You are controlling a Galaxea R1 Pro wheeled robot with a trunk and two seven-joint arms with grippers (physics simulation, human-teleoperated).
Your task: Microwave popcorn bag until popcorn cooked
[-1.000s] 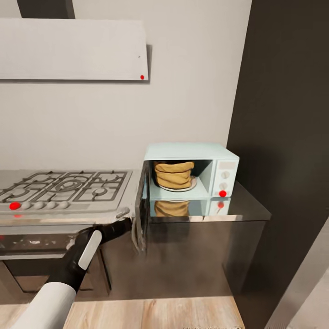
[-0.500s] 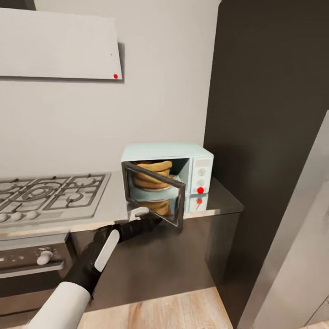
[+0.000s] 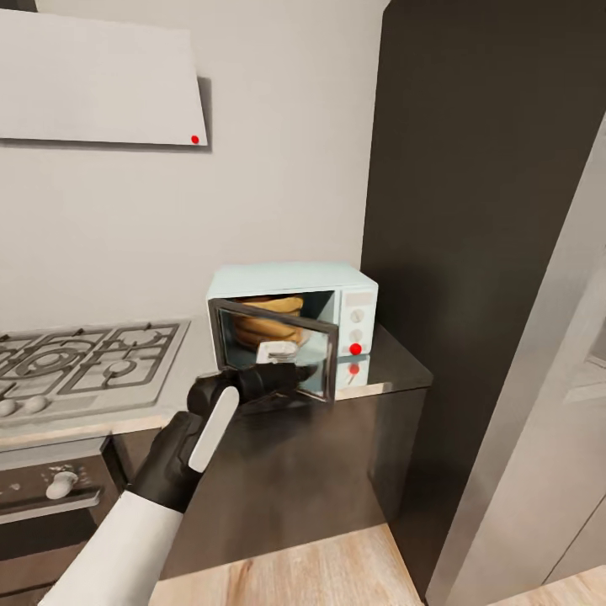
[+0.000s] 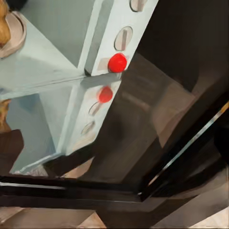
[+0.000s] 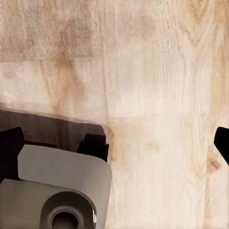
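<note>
Left fingers point(image 3: 282, 376) against microwave point(image 3: 290, 282) door point(image 3: 273, 347), grip unclear; popcorn bag point(image 3: 265, 310) inside, prob. upright.

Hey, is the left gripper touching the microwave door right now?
Touching, as far as the head view shows: the left gripper lies against the outer face of the half-closed microwave door, with no gap visible between them.
</note>
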